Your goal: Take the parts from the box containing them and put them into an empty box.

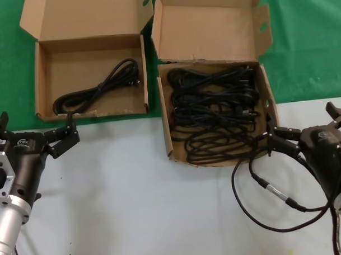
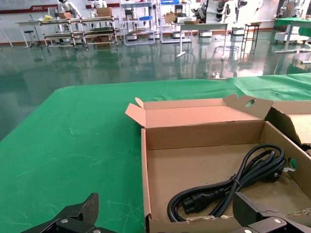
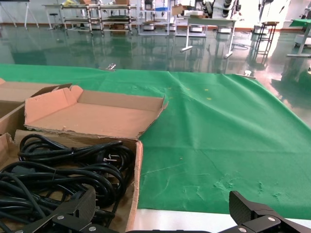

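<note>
Both grippers, left (image 1: 63, 141) and right (image 1: 283, 141), gape empty short of the boxes' near edges.

The right pincer (image 3: 160, 213) is seen with its two black fingers (image 3: 73, 211) spread wide apart, nothing held between them. Beyond one finger, black cables (image 3: 63, 170) are piled in loops inside the brown cardboard box (image 3: 132, 189), whose lid (image 3: 102, 116) is folded back onto the green cloth (image 3: 218, 141). A glossy floor (image 3: 146, 48) and shelving racks (image 3: 97, 14) are visible far behind.
</note>
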Robot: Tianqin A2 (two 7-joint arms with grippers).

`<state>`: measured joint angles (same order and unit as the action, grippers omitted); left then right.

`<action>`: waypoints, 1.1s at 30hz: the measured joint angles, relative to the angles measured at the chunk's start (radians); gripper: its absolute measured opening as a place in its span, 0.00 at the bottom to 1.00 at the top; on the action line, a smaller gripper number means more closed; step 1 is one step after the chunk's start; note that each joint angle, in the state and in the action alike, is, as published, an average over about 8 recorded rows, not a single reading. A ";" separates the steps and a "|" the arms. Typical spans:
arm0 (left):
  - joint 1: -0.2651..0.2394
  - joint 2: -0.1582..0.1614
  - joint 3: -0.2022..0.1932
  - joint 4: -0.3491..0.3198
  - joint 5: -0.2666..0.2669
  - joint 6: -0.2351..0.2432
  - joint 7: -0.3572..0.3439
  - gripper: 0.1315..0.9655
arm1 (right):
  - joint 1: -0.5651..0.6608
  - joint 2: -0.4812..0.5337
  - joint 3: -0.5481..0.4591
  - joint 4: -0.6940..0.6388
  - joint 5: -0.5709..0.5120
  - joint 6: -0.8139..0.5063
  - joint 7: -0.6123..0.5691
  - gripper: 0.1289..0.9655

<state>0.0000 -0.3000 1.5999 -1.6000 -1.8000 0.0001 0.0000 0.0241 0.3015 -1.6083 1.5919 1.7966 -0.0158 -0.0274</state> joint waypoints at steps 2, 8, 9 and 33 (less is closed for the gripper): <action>0.000 0.000 0.000 0.000 0.000 0.000 0.000 1.00 | 0.000 0.000 0.000 0.000 0.000 0.000 0.000 1.00; 0.000 0.000 0.000 0.000 0.000 0.000 0.000 1.00 | 0.000 0.000 0.000 0.000 0.000 0.000 0.000 1.00; 0.000 0.000 0.000 0.000 0.000 0.000 0.000 1.00 | 0.000 0.000 0.000 0.000 0.000 0.000 0.000 1.00; 0.000 0.000 0.000 0.000 0.000 0.000 0.000 1.00 | 0.000 0.000 0.000 0.000 0.000 0.000 0.000 1.00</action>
<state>0.0000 -0.3000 1.5999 -1.6000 -1.8000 0.0001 0.0000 0.0241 0.3015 -1.6083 1.5919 1.7966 -0.0158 -0.0274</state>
